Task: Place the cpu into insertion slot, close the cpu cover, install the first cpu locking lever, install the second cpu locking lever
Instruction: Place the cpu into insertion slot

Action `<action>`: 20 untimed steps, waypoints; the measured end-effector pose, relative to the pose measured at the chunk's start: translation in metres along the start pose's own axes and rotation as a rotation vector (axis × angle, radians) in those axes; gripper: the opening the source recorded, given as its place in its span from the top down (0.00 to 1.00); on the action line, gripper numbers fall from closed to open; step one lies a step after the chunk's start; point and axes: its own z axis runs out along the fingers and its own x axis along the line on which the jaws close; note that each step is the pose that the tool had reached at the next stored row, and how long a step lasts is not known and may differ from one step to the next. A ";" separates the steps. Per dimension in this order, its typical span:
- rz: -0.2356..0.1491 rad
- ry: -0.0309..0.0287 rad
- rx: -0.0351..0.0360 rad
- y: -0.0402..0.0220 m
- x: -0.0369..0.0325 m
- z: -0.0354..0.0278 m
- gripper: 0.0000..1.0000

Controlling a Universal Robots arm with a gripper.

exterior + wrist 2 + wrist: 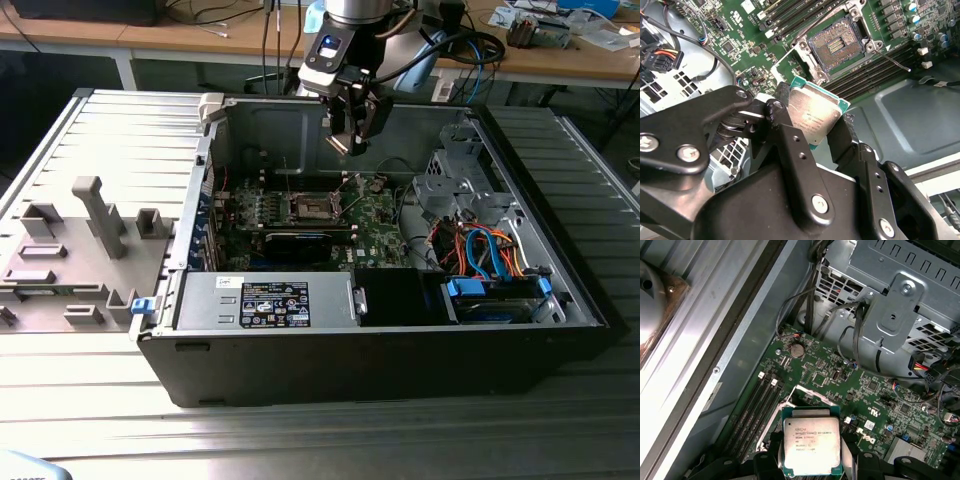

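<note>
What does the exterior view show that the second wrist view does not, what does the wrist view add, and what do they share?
Exterior view: the whole open computer case, its power supply and the grey tray on the exterior view's left. Second wrist view: the cpu clamped in the gripper, and the insertion slot with its dark, uncovered centre. Shared: the green motherboard.

I look at an open black computer case on a ribbed metal table. Inside, a grey power supply lies along its near wall, with orange and blue cables to the exterior view's right. A grey fixture tray lies outside, at the exterior view's left.
</note>
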 end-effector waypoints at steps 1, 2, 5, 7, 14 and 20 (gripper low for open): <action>0.001 -0.0001 0.0000 0.0000 0.0000 0.0000 0.45; 0.001 -0.0001 0.0001 0.0000 0.0000 0.0000 0.45; 0.003 -0.0001 0.0000 0.0000 0.0000 0.0001 0.45; 0.005 -0.0003 0.0001 0.0000 0.0000 0.0002 0.45; 0.009 -0.0006 0.0002 0.0000 0.0000 0.0003 0.45; 0.014 -0.0008 0.0003 0.0000 0.0000 0.0006 0.45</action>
